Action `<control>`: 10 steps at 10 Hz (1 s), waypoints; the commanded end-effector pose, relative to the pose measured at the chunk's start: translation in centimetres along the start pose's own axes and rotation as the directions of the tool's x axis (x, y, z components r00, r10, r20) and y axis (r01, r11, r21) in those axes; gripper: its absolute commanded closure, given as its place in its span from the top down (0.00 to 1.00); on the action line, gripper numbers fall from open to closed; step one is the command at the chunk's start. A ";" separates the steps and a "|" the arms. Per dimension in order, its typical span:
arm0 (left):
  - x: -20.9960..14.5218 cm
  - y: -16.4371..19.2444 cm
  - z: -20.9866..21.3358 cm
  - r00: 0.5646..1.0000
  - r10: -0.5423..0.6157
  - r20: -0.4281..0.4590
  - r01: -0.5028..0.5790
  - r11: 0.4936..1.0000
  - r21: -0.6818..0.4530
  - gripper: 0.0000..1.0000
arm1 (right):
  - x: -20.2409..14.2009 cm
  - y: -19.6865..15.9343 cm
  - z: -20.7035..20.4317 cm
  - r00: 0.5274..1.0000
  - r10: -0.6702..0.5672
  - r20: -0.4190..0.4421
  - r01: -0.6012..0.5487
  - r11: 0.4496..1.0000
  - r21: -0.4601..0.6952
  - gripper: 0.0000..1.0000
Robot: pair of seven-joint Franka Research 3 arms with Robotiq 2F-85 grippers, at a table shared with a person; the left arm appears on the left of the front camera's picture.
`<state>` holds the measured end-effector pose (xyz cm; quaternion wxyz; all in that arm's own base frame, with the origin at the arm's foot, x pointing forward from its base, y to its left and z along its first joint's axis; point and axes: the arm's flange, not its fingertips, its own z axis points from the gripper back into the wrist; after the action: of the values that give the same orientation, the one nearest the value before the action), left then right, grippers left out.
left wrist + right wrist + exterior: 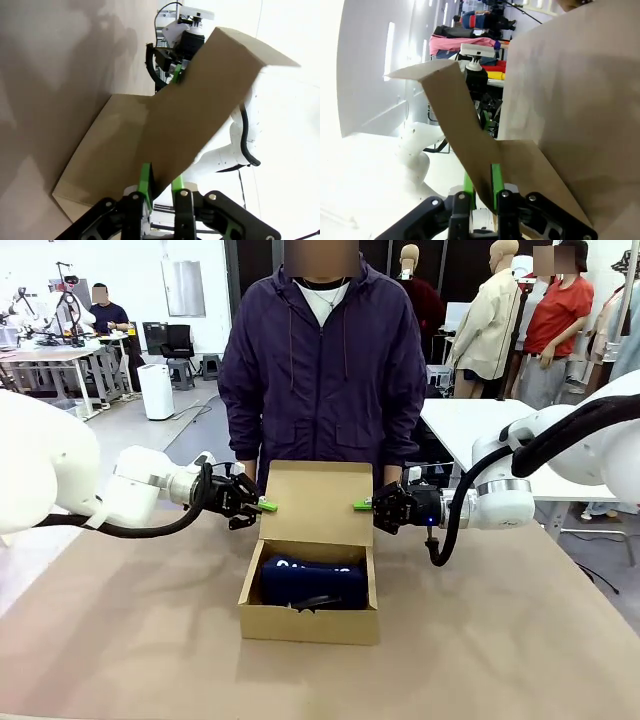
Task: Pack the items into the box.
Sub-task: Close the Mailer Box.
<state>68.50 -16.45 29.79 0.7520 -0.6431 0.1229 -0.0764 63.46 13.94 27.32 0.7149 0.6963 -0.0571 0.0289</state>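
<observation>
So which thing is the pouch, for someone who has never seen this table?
Find the brown cardboard box in the middle of the table, its lid held upright. The pouch lies inside it: dark navy fabric with white lettering, the largest thing in the box.

My left arm comes in from the desk's left edge, wrist level, and my left gripper [266, 505] points toward the middle with its green pads [145, 186] pinched shut on the lid flap [317, 503]. My right arm mirrors it from the right edge, wrist level too; my right gripper [361, 505] has its pads [496, 180] clamped on the same flap's opposite edge
</observation>
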 end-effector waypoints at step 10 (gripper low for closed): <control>-5.9 -0.2 0.8 0.935 -0.355 -0.018 0.353 0.934 -0.054 0.22 | -1.9 1.1 -0.7 0.935 0.347 -0.080 -0.343 0.938 0.054 0.20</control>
<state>64.63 -14.33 30.04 0.7044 -0.6736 0.0433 -0.2196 62.63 14.84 28.05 0.6907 0.6928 -0.1349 0.1574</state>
